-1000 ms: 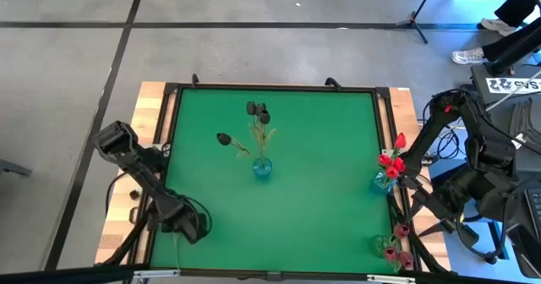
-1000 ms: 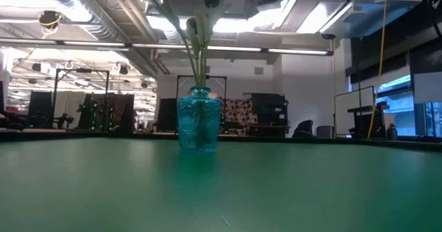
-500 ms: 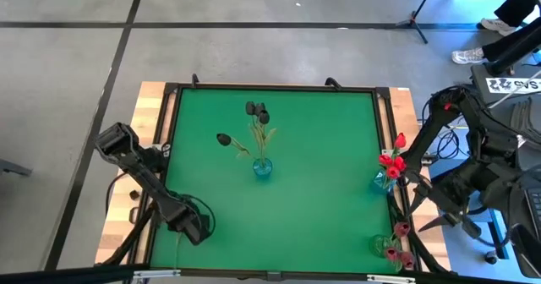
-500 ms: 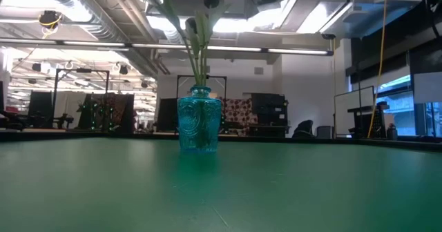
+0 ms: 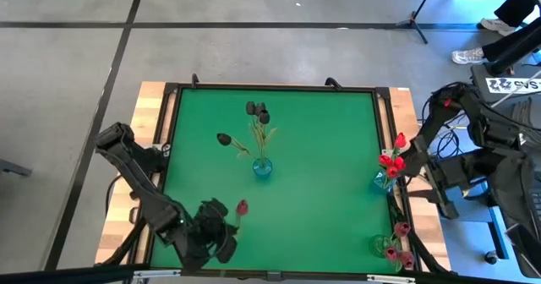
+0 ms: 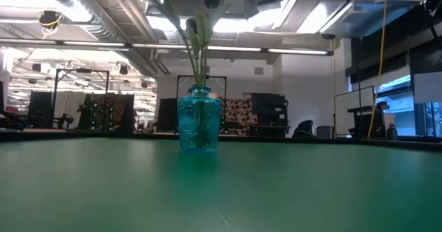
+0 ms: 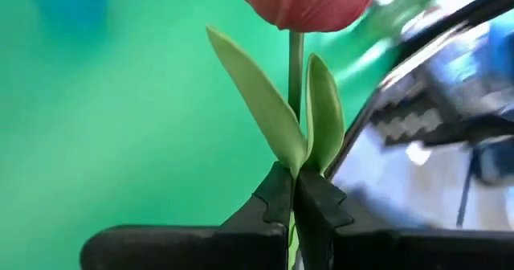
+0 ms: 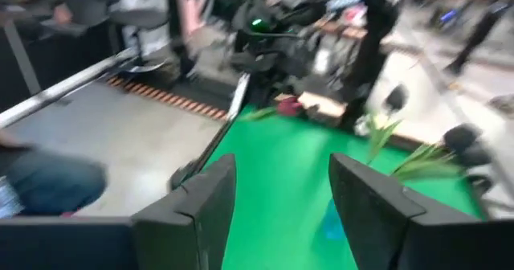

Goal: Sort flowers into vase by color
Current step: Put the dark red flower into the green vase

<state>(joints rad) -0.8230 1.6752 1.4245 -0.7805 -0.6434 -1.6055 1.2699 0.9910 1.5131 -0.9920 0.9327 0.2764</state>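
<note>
The left claw (image 7: 295, 210) was clenched on the thin stem of a red flower (image 7: 309, 3), gripping just below its two narrow leaves. The stem's long axis ran straight out ahead of the fingertips, so the head stood beyond the claw rather than to either side of it. In the high view this claw (image 5: 221, 233) sat over the near left part of the green table (image 5: 321, 191), with the flower (image 5: 242, 207) just ahead of it. The vase of red flowers (image 5: 385, 176) lay well apart from the claw, across the table at the right edge; the blue vase of black flowers (image 5: 262, 167) was nearer, ahead and slightly right. The coming carry probably needs the stem swung upright, then lowered bottom end first. The right claw (image 8: 277, 214) hung released off the right edge.
</note>
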